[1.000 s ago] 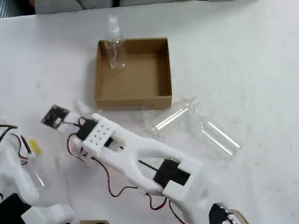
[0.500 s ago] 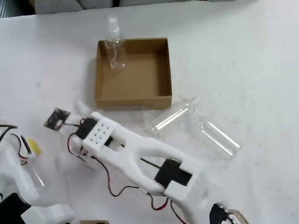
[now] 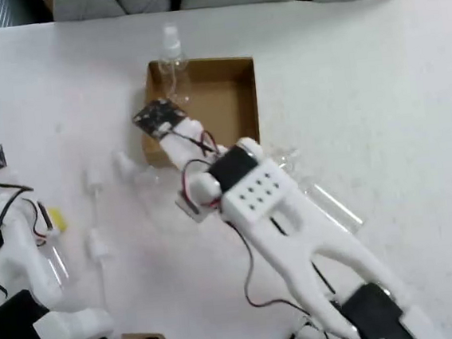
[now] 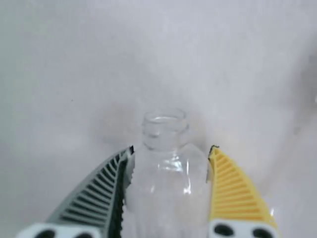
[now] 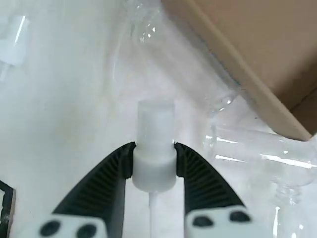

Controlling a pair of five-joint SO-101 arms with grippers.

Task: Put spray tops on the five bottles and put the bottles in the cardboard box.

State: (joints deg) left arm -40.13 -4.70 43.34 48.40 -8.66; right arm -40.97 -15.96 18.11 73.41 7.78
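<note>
On the white bench (image 3: 378, 83) the cardboard box (image 3: 220, 110) sits toward 12 o'clock, with a capped bottle (image 3: 173, 70) standing in its 11 o'clock corner. The left tool (image 4: 172, 148) grasps an open-necked clear bottle (image 4: 166, 171) at the bench's 8 o'clock. The right tool (image 5: 153, 146) is clenched on a spray top (image 5: 154, 166). Loose spray tops (image 3: 98, 242) lie at the box's 8 o'clock.

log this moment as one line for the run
left gripper: shut on open bottle | right gripper: shut on spray top | cardboard box: one capped bottle inside | spray top not yet fitted
</note>
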